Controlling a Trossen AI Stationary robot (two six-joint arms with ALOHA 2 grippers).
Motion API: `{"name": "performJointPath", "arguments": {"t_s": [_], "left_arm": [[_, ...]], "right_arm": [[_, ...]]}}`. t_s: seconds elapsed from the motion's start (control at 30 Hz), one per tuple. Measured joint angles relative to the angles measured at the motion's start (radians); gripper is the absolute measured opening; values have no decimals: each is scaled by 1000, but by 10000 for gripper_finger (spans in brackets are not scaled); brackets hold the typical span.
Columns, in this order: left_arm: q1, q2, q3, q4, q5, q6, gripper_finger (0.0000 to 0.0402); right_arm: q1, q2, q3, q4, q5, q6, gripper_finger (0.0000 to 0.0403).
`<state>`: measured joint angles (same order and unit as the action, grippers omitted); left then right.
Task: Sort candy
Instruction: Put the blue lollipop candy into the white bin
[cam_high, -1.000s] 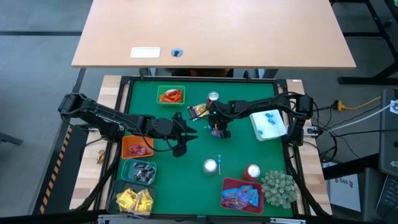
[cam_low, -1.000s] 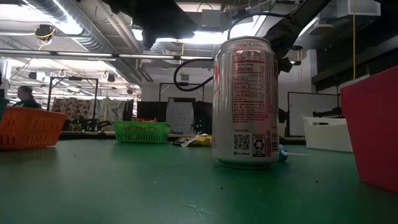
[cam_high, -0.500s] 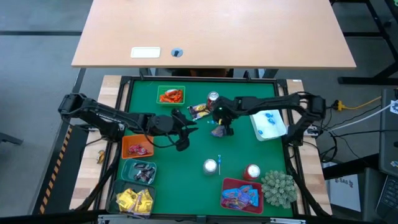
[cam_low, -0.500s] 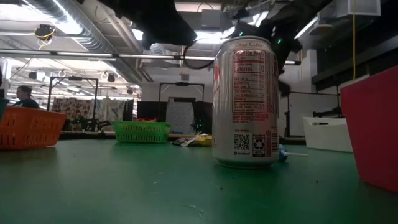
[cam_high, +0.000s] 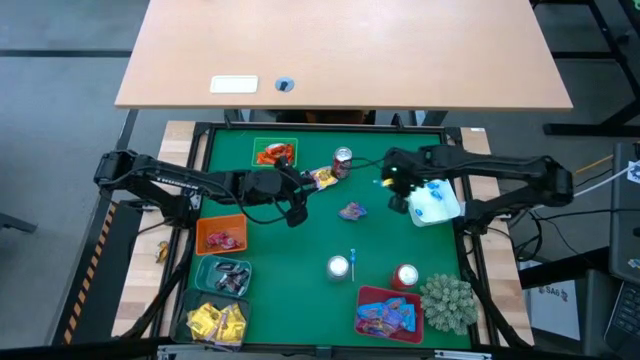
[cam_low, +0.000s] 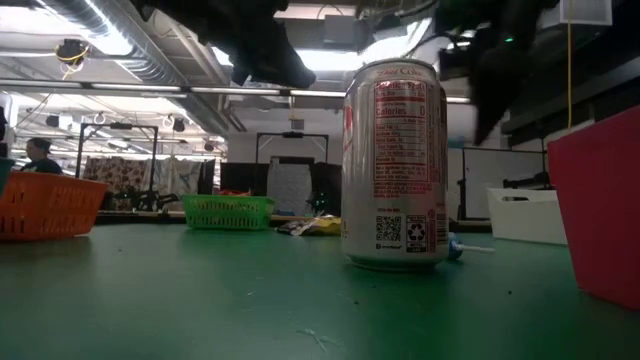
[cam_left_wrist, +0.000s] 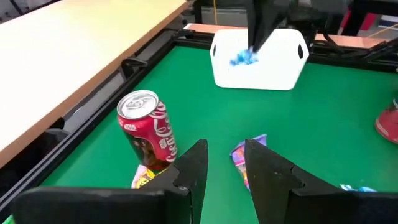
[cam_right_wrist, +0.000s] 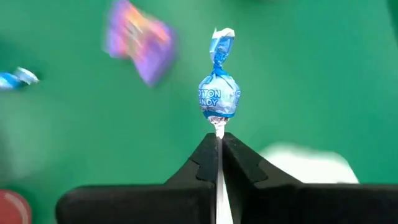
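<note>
My right gripper (cam_high: 393, 190) hovers beside the white bin (cam_high: 437, 203), shut on a blue-wrapped lollipop (cam_right_wrist: 219, 96). The left wrist view also shows that gripper, in front of the white bin (cam_left_wrist: 258, 59). My left gripper (cam_high: 297, 208) is open and empty above the green mat. It stands between a red can (cam_left_wrist: 146, 127) with a yellow packet (cam_high: 322, 177) and a purple packet (cam_high: 352, 211). The purple packet (cam_left_wrist: 245, 155) lies flat on the mat just past its fingers. Another blue lollipop (cam_high: 353, 258) lies near a can. My right gripper pinches the lollipop's white stick (cam_right_wrist: 219, 129) between its two fingers, which come from above and point down. The blue head hangs below the fingertips, lifted clear of the mat.
A green basket (cam_high: 275, 153) of orange-red sweets sits at the far edge. Orange (cam_high: 222, 236), dark (cam_high: 228, 277) and yellow-filled (cam_high: 215, 322) bins line the left side. A red bin (cam_high: 388, 312), the spiky plant (cam_high: 447, 300) and two cans (cam_high: 339, 266) (cam_high: 406, 275) stand near.
My right gripper has risen from beside the purple packet and moved toward the table's right edge, to the white bin, carrying the blue lollipop. The purple packet stays on the mat. My left gripper has moved toward the far edge, nearer the can and yellow packet.
</note>
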<state>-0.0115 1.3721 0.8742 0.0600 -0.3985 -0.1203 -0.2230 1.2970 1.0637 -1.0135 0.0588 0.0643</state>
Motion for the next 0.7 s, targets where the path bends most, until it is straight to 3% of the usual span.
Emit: {"name": "performJointPath", "arguments": {"t_s": [0.13,0.3,0.7], "left_arm": [[0,0,0,0,0,1,96],[0,0,0,0,0,1,96],[0,0,0,-2,-1,1,96]], "right_arm": [[0,-48,0,-197,81,176,11],[0,-63,0,-378,93,296,12],[0,-63,0,-442,96,305,20]]}}
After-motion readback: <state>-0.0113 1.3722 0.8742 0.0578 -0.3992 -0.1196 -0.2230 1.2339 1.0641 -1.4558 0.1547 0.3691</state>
